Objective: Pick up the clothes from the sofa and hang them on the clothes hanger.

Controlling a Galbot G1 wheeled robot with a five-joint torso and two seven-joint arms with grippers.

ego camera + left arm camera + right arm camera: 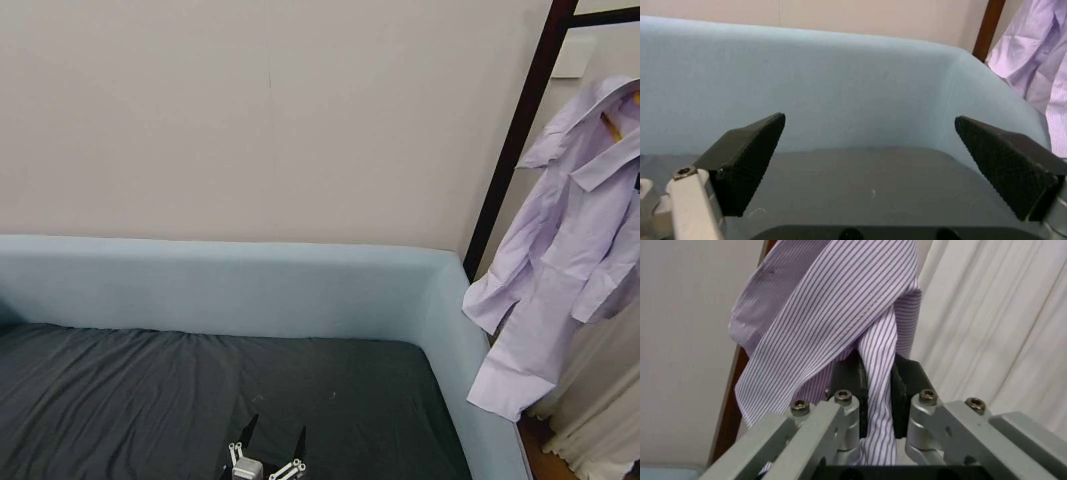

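Note:
A lilac striped shirt [560, 260] hangs at the right beside a dark brown rack post [515, 135], an orange hanger piece [612, 125] showing at its collar. My right gripper [877, 390] is shut on a fold of the shirt [833, 300], the fabric pinched between its black pads [852, 385]. My left gripper [275, 438] hovers low over the sofa's dark seat cover [150, 400], open with nothing between its fingers. In the left wrist view the left gripper [870, 130] faces the sofa's corner, with the shirt [1033, 45] beyond it.
The light blue sofa backrest [220, 285] runs along a beige wall and turns into an armrest [455, 340] at the right. White curtains [600, 400] hang behind the shirt. The rack post [988, 25] stands just past the sofa's corner.

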